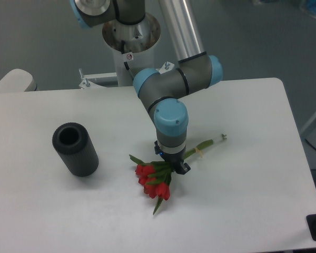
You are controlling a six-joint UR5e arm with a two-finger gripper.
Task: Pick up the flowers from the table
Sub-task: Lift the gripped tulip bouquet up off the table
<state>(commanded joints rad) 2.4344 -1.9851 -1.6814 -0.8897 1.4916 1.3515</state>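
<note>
Flowers (154,182) laid flat on surface (242,211), lower centre of frame. Pincer (177,167) lowered over leafy stem section, likely for grasp; opening not discernible. Dark cylinder (75,149) left aside, centre left.

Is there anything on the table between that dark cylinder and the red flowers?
Nothing: the fixed camera shows bare white table between the cylinder and the flowers.

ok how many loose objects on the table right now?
2. The dark ribbed cylinder stands left of centre. The red tulip bunch lies near the middle, right under the hand, stems pointing right. The arm may hide something small.
</note>
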